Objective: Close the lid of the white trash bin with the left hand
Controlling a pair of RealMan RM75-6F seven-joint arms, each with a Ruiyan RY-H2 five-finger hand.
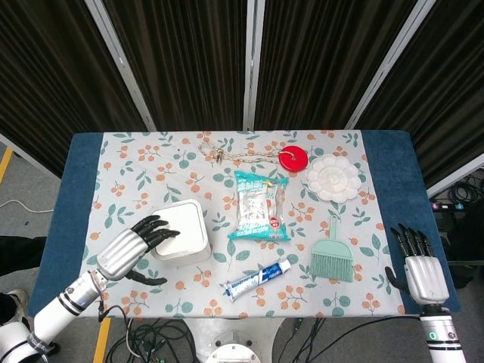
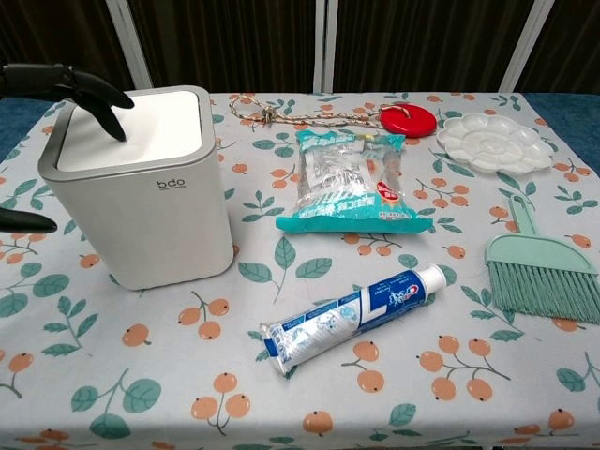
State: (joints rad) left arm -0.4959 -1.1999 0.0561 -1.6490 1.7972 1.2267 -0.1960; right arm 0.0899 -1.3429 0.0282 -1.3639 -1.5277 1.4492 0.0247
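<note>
The white trash bin [image 1: 180, 231] [image 2: 145, 197] stands at the table's left front with its lid [image 2: 136, 127] lying flat and shut. My left hand [image 1: 136, 248] [image 2: 66, 84] hovers at the bin's left side, fingers spread, with black fingertips [image 2: 111, 120] over the lid's middle; whether they touch it I cannot tell. Its thumb [image 2: 23, 220] shows beside the bin's left wall. Far off at the table's right front corner, my right hand [image 1: 418, 266] stays open and holds nothing.
A teal snack packet [image 1: 259, 206] lies right of the bin. A toothpaste tube [image 1: 257, 278] sits near the front, a green hand brush [image 1: 333, 255] to its right. A white palette [image 1: 333, 178], a red disc [image 1: 293, 159] and a rope [image 1: 234, 155] lie at the back.
</note>
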